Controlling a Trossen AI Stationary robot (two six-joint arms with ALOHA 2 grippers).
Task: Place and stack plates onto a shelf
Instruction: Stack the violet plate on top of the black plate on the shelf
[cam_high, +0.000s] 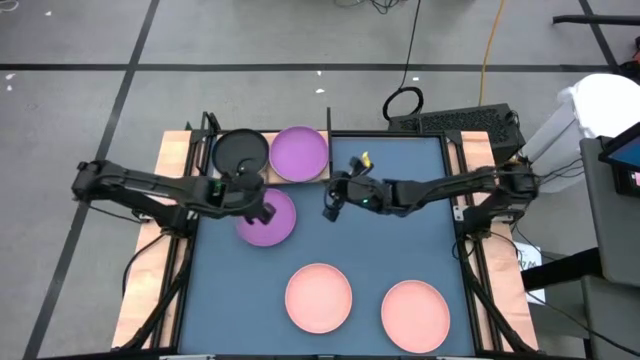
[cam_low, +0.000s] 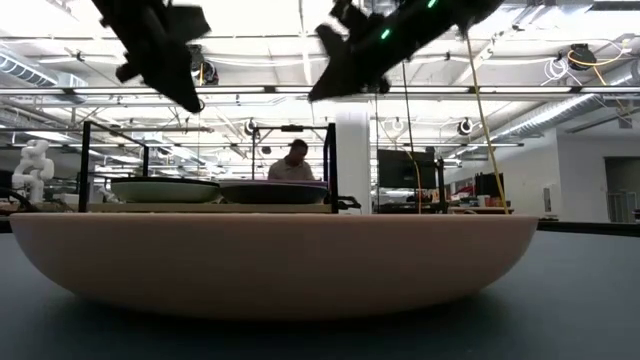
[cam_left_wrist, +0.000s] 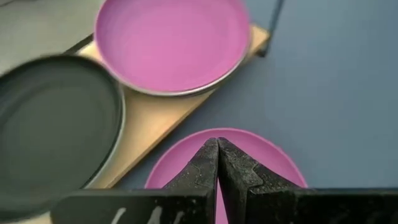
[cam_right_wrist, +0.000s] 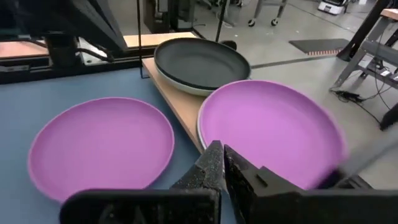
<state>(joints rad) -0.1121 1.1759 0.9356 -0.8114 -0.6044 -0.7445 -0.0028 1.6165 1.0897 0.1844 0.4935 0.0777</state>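
Hovering over the mat, left gripper (cam_high: 264, 213) fingers pressed together above loose purple plate (cam_high: 268, 222); right gripper (cam_high: 330, 210) likewise closed, empty. Shelf (cam_high: 190, 155) held black plate (cam_high: 241, 153), purple plate (cam_high: 299, 154). No readable labels.

Two plates (cam_high: 270, 153) side by side on the shelf (cam_high: 192, 150), three more plates (cam_high: 318, 296) on the mat (cam_high: 400, 230).

Shelf (cam_high: 190, 150) light wood, posts black. Plates: black (cam_high: 240, 152), two purple (cam_high: 299, 153) (cam_high: 268, 220), two salmon pink (cam_high: 318, 297) (cam_high: 414, 314). Mat (cam_high: 400, 240) blue-grey.
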